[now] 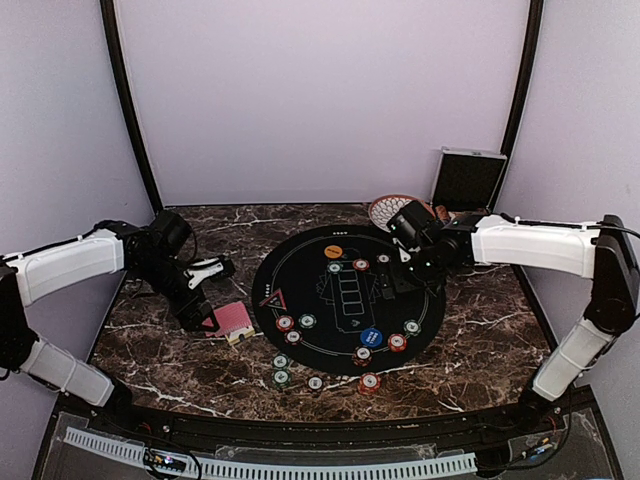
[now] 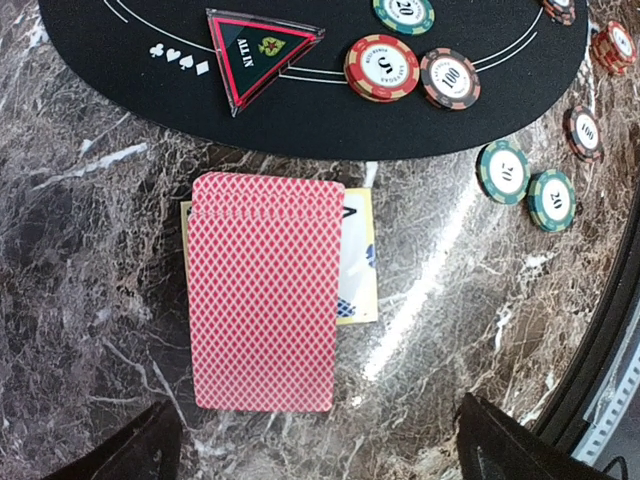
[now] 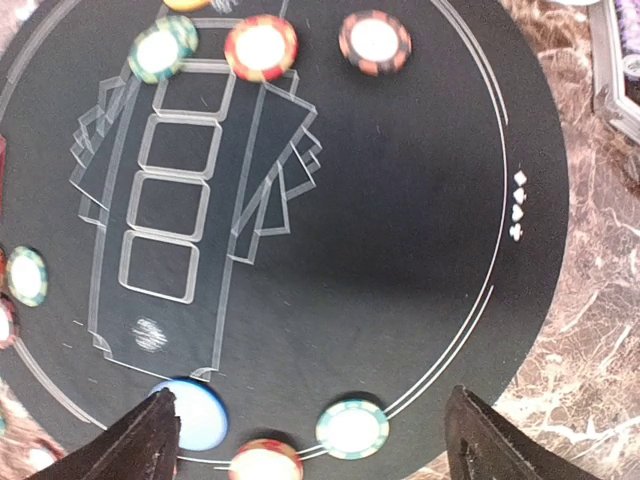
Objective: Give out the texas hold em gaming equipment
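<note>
Chips [image 1: 397,342] on mat [image 1: 305,260]; bowl [image 1: 382,210], case [image 1: 468,180] behind

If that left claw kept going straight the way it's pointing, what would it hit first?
Most likely the red-backed card deck, lying squarely ahead of the open left gripper; how far off is unclear.

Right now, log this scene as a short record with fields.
mat: round, black, mid-table
deck: red backs up, on table left of mat
orange disc: far side of mat
blue disc: near side of mat
loose chips: four on table by mat's near edge
left gripper: open, empty, pointed at deck
right gripper: open, empty, above mat
case: open, far right
</note>
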Available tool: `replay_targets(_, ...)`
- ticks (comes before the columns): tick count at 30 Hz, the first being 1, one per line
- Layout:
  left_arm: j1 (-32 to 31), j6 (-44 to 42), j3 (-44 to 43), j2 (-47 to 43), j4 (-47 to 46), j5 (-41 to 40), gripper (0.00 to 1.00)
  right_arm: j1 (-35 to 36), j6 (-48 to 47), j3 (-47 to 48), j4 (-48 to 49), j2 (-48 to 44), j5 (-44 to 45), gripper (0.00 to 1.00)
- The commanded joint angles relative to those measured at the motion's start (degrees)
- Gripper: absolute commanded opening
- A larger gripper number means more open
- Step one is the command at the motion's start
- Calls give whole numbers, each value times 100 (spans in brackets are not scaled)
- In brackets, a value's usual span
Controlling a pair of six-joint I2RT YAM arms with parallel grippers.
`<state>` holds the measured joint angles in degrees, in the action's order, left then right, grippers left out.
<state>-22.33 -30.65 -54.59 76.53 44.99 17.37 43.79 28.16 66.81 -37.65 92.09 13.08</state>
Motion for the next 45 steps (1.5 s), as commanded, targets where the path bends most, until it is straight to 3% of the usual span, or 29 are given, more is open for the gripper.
replay_targets(1, -215, 24, 251, 56, -601, -319, 99, -28, 102, 271, -32, -168, -105, 94)
replay_targets(17, -488, -251, 325, 766, -1106, -789, 99, -19, 109, 368, 125, -310, -477, 99)
replay_targets(45, -561, -505, 451, 1039, -1225, -1049, 99, -20, 73, 428, 54, -385, -596, 99)
